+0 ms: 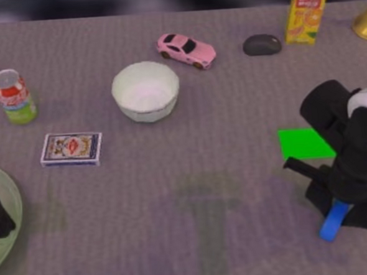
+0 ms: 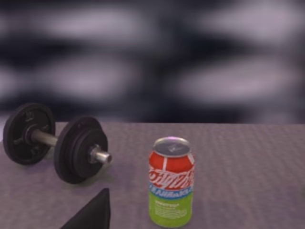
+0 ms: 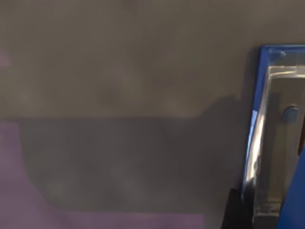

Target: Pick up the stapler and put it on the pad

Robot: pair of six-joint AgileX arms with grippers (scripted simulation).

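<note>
The stapler (image 1: 334, 221) is seen under the right gripper (image 1: 347, 210) at the table's near right; its finger state cannot be told. The pad (image 1: 303, 144) lies just beyond. No label is legible on the farther juice carton (image 1: 306, 10).

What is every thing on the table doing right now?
stapler: under the right gripper, one end poking out, not on the pad
pad: flat, bare, partly hidden by the right arm
bowl: upright, empty
can: standing upright
toy car: on its wheels
card box: lying flat
juice carton: standing
left arm: parked at the table's left edge
</note>
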